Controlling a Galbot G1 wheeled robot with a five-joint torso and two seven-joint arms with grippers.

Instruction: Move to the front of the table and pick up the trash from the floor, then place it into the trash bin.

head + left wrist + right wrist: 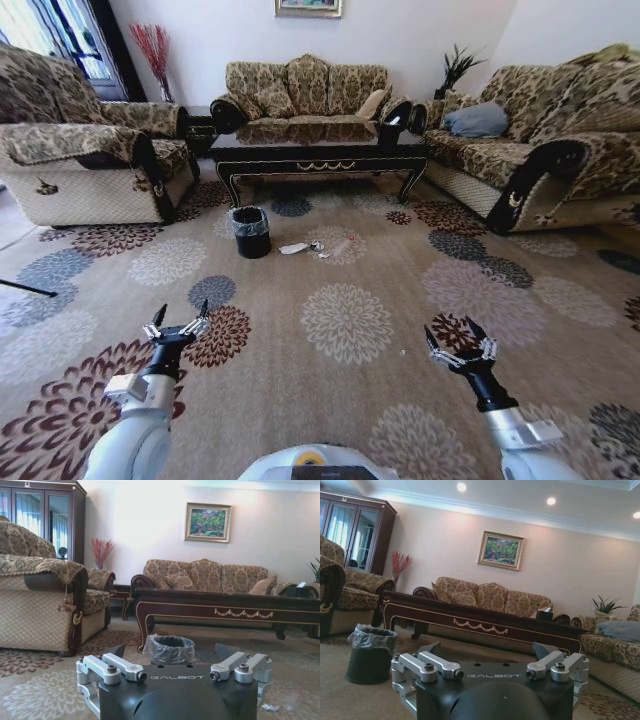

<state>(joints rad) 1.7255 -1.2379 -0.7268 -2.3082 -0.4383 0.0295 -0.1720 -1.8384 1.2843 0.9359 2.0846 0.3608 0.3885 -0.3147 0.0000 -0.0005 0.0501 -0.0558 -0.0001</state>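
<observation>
The dark wood table [325,150] stands across the room in front of the far sofa. On the patterned floor [350,320] before it stands the black trash bin [251,231] with its clear liner. Just right of the bin lies the trash: a white paper scrap [292,248], a small silvery can [316,246] and a clear bottle [342,246]. A tiny white bit [403,352] lies much nearer to me. My left gripper [180,318] and right gripper [455,335] hover well above the carpet, both open and holding nothing, well short of the litter. The left wrist view looks at the bin [170,649] and table [225,607].
A patterned armchair [80,170] stands on the left and a long sofa [540,150] on the right, with a third sofa [305,90] behind the table. Open carpet stretches between me and the bin. A dark cabinet [45,520] stands in the far left corner.
</observation>
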